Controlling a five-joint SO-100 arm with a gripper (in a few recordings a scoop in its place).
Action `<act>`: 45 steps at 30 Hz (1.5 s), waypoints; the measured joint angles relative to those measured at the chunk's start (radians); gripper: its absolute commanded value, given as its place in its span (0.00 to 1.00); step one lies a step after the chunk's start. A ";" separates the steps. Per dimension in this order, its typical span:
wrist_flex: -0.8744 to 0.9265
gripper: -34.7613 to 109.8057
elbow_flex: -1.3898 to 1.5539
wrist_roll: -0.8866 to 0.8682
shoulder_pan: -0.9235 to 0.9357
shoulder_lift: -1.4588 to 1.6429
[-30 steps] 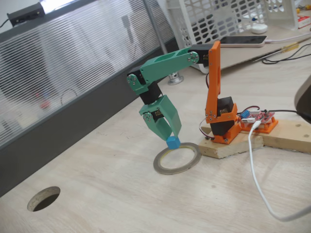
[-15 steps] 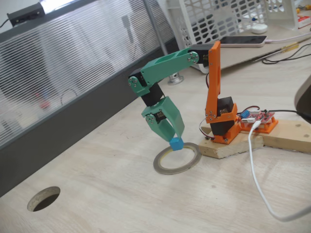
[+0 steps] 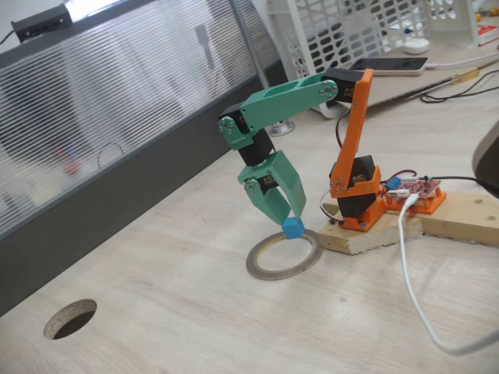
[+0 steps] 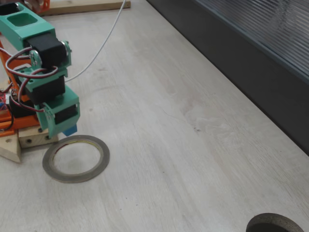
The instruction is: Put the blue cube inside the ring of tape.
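Both fixed views showed the green gripper (image 3: pixel 290 222) pointing down with its jaws clamped on the blue cube (image 3: pixel 292 227), which sat pinched at the fingertips. In the fixed view from the front the cube hung in the air above the far rim of the ring of tape (image 3: pixel 284 254), not touching the tape or the table (image 3: pixel 195 312). The ring lay flat on the pale wood, just beside the wooden base board (image 3: pixel 390 226) that carried the orange arm base (image 3: pixel 355 199). In the other fixed view only a sliver of the cube (image 4: pixel 71 129) peeked out under the green gripper (image 4: pixel 60 126) body, at the back edge of the ring (image 4: pixel 76 158) (whether it was over the hole or over the rim itself was hard to tell from this angle). The inside of the ring showed bare table.

A white cable (image 3: pixel 413 288) ran from the red circuit board (image 3: pixel 413 191) across the table toward the lower right of the front view. A dark round hole (image 3: pixel 70 318) with a pale rim sat in the tabletop at lower left, well apart from the ring. Behind the arm a ribbed translucent panel (image 3: pixel 117 101) stood along the table edge, and a white plastic basket (image 3: pixel 343 31) and a phone (image 3: pixel 390 65) sat further back.
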State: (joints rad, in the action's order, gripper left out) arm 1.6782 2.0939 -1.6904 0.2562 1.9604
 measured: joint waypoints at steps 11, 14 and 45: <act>-0.038 0.27 0.000 0.000 0.002 0.005; -0.097 0.27 0.000 0.000 0.002 0.005; -0.163 0.27 0.000 0.000 0.000 -0.163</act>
State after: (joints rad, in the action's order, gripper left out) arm 1.5156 2.0939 -1.6904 0.2562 1.7978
